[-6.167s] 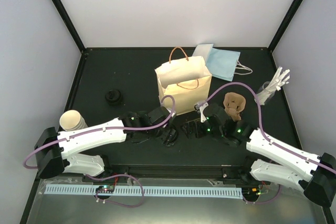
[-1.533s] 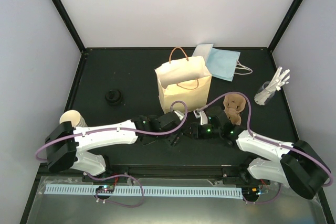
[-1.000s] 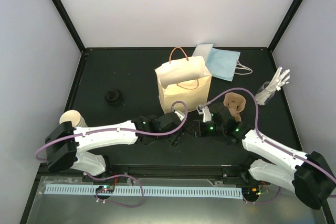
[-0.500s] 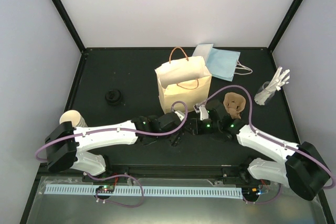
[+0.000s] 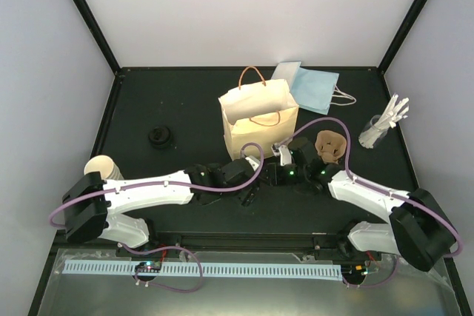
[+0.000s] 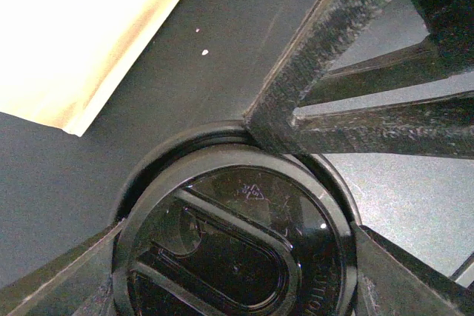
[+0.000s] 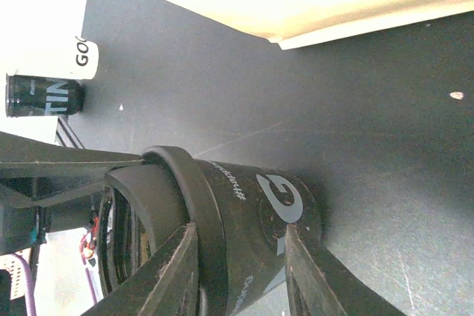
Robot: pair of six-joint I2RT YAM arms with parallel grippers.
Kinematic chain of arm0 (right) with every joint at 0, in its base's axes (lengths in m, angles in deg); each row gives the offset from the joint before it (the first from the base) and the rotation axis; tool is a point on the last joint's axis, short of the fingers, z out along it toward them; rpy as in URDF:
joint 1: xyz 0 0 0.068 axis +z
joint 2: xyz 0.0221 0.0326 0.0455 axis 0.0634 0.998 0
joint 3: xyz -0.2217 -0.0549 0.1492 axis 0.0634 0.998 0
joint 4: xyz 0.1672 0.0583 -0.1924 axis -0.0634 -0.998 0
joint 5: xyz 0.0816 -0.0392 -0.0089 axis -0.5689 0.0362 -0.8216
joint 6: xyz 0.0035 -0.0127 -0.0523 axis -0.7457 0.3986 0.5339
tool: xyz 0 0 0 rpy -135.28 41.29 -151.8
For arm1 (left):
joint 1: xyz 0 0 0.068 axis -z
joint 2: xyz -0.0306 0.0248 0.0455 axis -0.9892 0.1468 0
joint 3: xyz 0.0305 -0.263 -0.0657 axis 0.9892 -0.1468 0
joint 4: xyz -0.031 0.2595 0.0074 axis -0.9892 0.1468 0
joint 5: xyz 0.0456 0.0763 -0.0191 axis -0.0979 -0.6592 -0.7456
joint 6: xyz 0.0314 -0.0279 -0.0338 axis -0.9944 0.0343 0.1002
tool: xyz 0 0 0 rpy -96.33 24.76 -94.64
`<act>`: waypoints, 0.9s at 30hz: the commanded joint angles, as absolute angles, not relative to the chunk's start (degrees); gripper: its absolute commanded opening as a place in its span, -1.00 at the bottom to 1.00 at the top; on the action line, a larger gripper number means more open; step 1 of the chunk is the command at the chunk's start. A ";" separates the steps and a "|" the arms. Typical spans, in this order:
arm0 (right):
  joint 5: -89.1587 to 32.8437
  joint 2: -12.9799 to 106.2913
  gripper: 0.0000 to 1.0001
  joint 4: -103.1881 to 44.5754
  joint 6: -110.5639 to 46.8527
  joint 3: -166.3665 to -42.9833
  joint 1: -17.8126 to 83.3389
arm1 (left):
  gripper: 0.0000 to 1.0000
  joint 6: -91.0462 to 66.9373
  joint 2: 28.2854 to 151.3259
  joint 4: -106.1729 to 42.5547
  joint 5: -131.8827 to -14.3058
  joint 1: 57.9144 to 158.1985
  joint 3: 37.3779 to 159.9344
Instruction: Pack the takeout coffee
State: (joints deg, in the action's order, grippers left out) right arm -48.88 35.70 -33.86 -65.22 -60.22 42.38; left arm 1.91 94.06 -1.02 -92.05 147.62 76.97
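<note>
The takeout coffee (image 7: 252,209) is a dark cup with a white G print and a round black lid (image 6: 237,257). It stands on the black table just in front of the tan paper bag (image 5: 259,120). My left gripper (image 6: 237,275) comes down over the lid, one finger pressed on each side of the rim. My right gripper (image 7: 238,231) is rolled on its side next to the cup. Its fingers stand apart, one by the lid rim and one by the base. In the top view both grippers meet at the cup (image 5: 249,196), which is mostly hidden there.
The open bag with orange handles stands mid-table. A brown pulp carrier (image 5: 331,146) lies right of my right gripper. A stack of cream cups (image 5: 102,169) sits at the left. A black round object (image 5: 159,136), a blue bag (image 5: 315,88) and a cup of white cutlery (image 5: 381,125) stand further off.
My right gripper has slid left and slightly back, up against the cup, and its fingers have drawn closer together. The left arm and the cup have stayed put.
</note>
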 commanded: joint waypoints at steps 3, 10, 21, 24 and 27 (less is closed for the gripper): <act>-51.89 39.21 -0.31 -30.14 -68.16 -54.88 42.23 | 0.55 3.00 98.11 4.67 -83.85 148.69 71.48; -54.04 40.46 -0.32 -29.01 -69.57 -48.18 42.54 | 0.55 3.76 98.40 3.07 -83.46 149.24 69.81; -54.14 47.47 -0.34 -26.01 -71.05 -45.39 47.07 | 0.55 5.09 100.31 1.41 -83.64 150.98 68.78; -50.79 41.60 -0.34 -31.15 -69.98 -47.75 47.14 | 0.55 5.52 99.82 1.84 -84.18 150.98 69.20; -46.25 35.78 -0.32 -38.30 -67.69 -52.77 47.05 | 0.55 5.83 98.99 2.88 -84.79 150.99 70.10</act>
State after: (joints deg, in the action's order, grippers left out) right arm -49.62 37.71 -14.21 -71.28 -51.46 43.19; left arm 4.86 93.51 -4.62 -95.40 149.17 74.36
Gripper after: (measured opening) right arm 0.334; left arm 0.778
